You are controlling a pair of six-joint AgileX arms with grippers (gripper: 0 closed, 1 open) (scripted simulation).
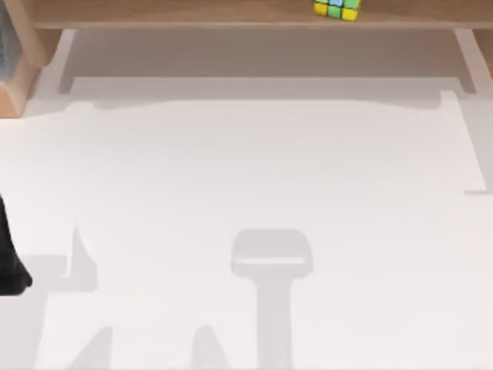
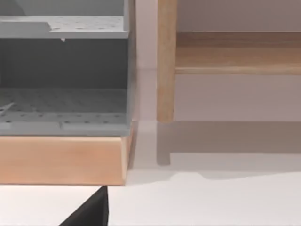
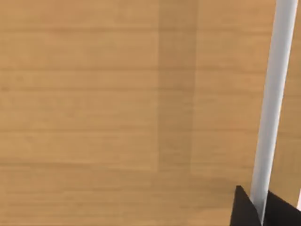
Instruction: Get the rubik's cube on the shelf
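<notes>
The rubik's cube [image 1: 337,8] sat on the shelf [image 1: 192,13] along the tabletop's [image 1: 254,169] far edge, toward its right end, close to the board's front lip. My left arm [image 1: 11,258] was parked at the tabletop's left edge; its wrist camera faced a grey perforated rack [image 2: 63,70] on a wooden base, beside a shelf support. The right wrist camera looked at a long pale rod between the claw's fingers, against plain wood grain. I could not tell whether either claw was spread or pressed together. As I judged it, the cube was still to be got from the shelf.
</notes>
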